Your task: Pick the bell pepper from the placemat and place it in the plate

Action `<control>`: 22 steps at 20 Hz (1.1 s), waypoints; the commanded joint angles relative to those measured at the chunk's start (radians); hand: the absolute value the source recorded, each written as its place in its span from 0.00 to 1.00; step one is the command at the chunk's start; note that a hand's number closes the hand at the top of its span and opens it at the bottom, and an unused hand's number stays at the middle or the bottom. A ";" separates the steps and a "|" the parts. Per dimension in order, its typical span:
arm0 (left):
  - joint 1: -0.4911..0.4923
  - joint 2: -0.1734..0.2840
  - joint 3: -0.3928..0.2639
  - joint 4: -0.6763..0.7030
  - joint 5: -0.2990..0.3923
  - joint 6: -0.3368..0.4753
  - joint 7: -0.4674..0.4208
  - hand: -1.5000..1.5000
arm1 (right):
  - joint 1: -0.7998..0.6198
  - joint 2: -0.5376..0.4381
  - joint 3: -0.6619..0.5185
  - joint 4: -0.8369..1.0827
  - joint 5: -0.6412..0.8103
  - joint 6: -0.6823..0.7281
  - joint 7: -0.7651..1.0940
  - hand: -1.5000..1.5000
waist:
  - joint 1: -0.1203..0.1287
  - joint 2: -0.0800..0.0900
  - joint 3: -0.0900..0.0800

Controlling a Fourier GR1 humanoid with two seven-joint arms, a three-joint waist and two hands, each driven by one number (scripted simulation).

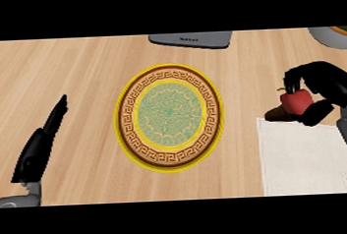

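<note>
The counter [65,64] is light wood and fills the view.

The plate [170,118] lies at the centre of the counter. It is round, with a yellow rim, a brown key-pattern band and a pale green patterned middle. Nothing lies on it.

The placemat [309,157] is white and lies at the lower right, well to the right of the plate. Its upper left corner sits just below the right hand.

The left hand [41,144] shows at the lower left, apart from the plate. Its fingers are straight and point up the view; it holds nothing.

The right hand [324,88] is at the right edge, above the placemat's upper edge. Its fingers and thumb are curled round the pepper [296,100].

The pepper is red with a small green stem at its top. It sits in the right hand's grasp, over the placemat's upper left corner, well apart from the plate. A dark brown object lies just below it.

A grey object [191,40] lies at the top edge, and a grey bowl [333,37] shows in the top right corner, cut off by the view.
</note>
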 commanded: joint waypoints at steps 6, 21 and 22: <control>0.037 0.025 0.045 0.001 0.021 -0.006 -0.012 0.50 | -0.307 0.061 -0.092 0.309 -0.001 -0.231 -0.292 1.00 | -0.050 -0.017 0.000; 0.110 -0.029 0.055 0.000 -0.021 0.056 -0.007 0.50 | -0.545 0.236 -0.088 0.366 -0.164 0.001 -0.541 1.00 | -0.140 -0.039 -0.004; 0.089 -0.006 0.069 -0.019 -0.011 0.036 0.020 0.50 | -0.563 0.236 -0.096 0.335 -0.185 0.044 -0.509 1.00 | -0.145 -0.041 -0.004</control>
